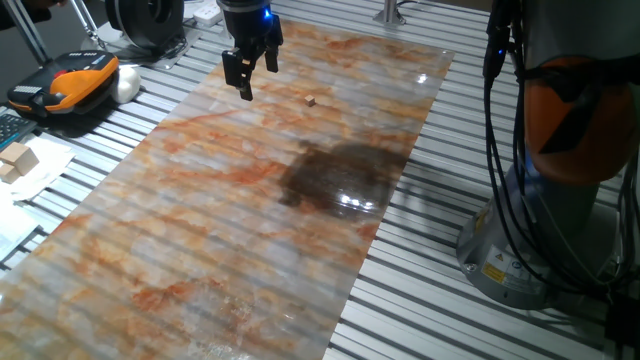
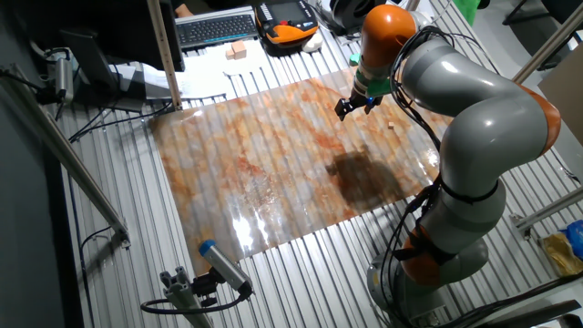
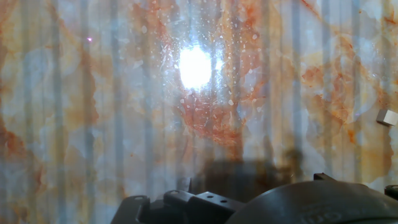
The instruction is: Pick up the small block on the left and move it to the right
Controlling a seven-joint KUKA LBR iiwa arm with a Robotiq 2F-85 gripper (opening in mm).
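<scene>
No bins or trays on show here, just a marbled sheet in orange and grey laid over the slatted table, and nothing sits in anything. Off the sheet's edge, pale wooden blocks rest on white paper, and an orange-and-black device lies beside them.

Now the gripper: it hangs above the far end of the sheet, fingers pointing down, jaws parted with a clear gap between them. Nothing between the fingers, nothing touched; it is released and empty. The other fixed view shows the same, the gripper hovering over the sheet with the grey and orange arm arching behind it.

And the small block: a tiny light-tan cube, sitting flat on the sheet, alone, off to the side of the gripper and apart from it. In the other fixed view it is a speck well inside the sheet's edges. The hand view catches it at the right border, pale and square-edged, with a bright glare on the sheet.
</scene>
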